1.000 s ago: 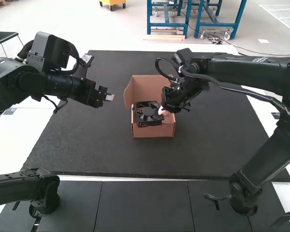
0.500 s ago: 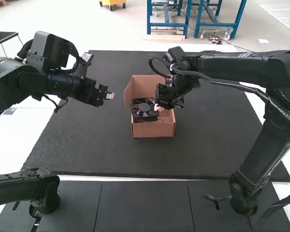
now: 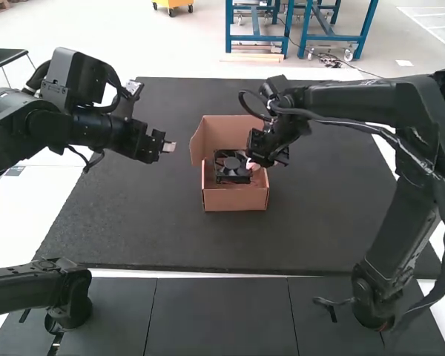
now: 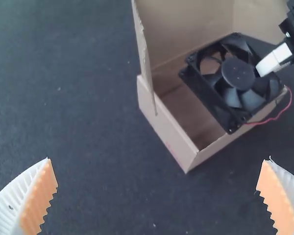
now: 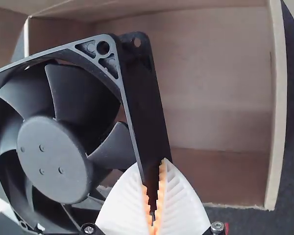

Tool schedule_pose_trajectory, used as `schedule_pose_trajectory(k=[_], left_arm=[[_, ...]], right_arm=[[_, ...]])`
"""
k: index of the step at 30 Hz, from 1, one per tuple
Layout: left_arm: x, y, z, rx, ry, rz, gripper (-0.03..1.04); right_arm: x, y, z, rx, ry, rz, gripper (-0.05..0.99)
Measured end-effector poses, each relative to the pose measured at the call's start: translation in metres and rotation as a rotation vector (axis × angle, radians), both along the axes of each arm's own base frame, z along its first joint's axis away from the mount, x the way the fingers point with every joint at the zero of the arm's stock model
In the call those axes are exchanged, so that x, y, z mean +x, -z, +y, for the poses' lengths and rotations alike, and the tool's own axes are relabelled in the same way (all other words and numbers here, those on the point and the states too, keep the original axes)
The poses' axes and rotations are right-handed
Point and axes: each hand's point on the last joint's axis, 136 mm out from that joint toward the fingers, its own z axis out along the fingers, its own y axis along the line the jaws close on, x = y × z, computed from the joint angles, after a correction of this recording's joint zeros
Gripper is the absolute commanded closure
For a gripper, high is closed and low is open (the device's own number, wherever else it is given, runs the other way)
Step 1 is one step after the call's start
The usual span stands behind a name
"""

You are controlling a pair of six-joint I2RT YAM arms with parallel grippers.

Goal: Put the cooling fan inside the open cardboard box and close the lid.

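Since 0.5 s ago, R gripper has shifted the cooling fan from the cardboard box left rim toward its middle. High view: fan sits tilted in the open box, lid flap up; L gripper hovers left of it, well apart. L wrist: L fingers spread wide, nothing held. R wrist: R fingers pinched on fan's frame edge.

white table carries a black mat. cardboard box sits on the mat near centre, open. lid flap stands upright at the box's 12 o'clock side.
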Motion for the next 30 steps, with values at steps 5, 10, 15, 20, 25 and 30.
schedule_pose_trajectory(k=[5, 10, 15, 20, 25, 30], left_arm=[[0.000, -0.001, 0.000, -0.001, 0.000, -0.003, 0.05], [0.001, -0.001, 0.000, -0.004, 0.000, -0.006, 0.05], [0.001, -0.001, -0.001, -0.005, 0.000, -0.006, 0.05], [0.001, -0.002, -0.001, -0.010, -0.005, -0.005, 0.05], [0.001, -0.002, -0.001, -0.014, -0.007, -0.003, 0.05], [0.001, -0.002, -0.001, -0.017, -0.009, -0.003, 0.05]], right_arm=[[0.002, 0.008, 0.001, -0.007, 0.000, 0.011, 0.96], [0.004, 0.016, 0.001, -0.023, 0.000, 0.025, 0.96], [0.015, 0.014, 0.005, -0.024, -0.001, 0.005, 0.96], [0.020, 0.015, 0.006, -0.029, -0.003, -0.009, 0.96], [0.021, 0.020, 0.004, -0.049, -0.005, -0.011, 0.96], [0.025, 0.020, 0.002, -0.064, -0.011, -0.036, 0.96]])
